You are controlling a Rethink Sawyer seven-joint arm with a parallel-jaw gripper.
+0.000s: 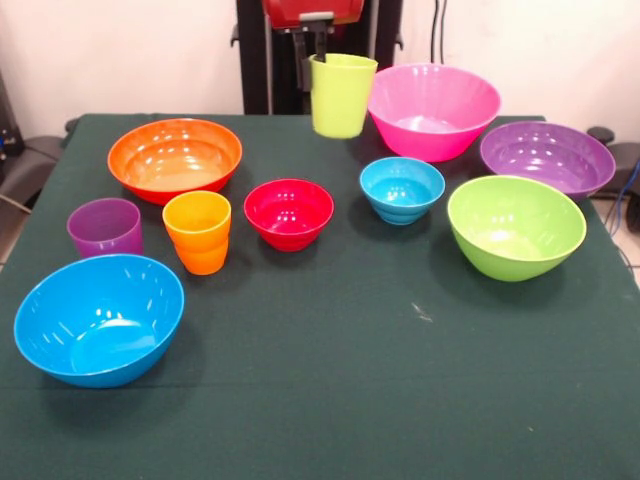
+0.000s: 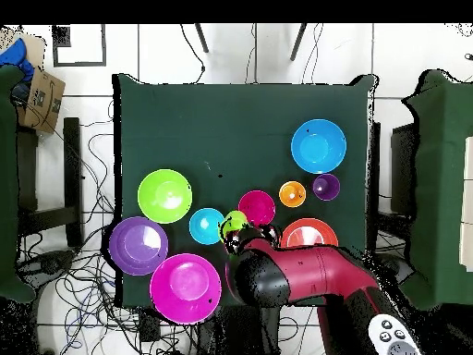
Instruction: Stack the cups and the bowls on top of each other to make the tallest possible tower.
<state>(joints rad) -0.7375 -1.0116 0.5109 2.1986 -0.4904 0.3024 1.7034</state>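
Note:
My gripper (image 1: pixel 321 47) is shut on the rim of the lime green cup (image 1: pixel 342 95) and holds it upright above the table's far side. Seen from overhead, the cup (image 2: pixel 233 222) hangs between the small light blue bowl (image 2: pixel 206 226) and the small red bowl (image 2: pixel 256 207). The orange cup (image 1: pixel 197 230) and purple cup (image 1: pixel 104 227) stand at the left. The red bowl (image 1: pixel 288 212) and light blue bowl (image 1: pixel 402 188) sit mid-table. The large bowls are orange (image 1: pixel 175 155), pink (image 1: pixel 433 108), purple (image 1: pixel 547 155), lime green (image 1: pixel 515 225) and blue (image 1: pixel 98 317). Each stands alone; no tower shows.
The arm (image 2: pixel 296 277) covers part of the orange bowl (image 2: pixel 308 233) in the overhead view. The green table (image 1: pixel 350 400) has open cloth along its near side. Cables lie on the floor, and other cloth-covered tables stand beside the table.

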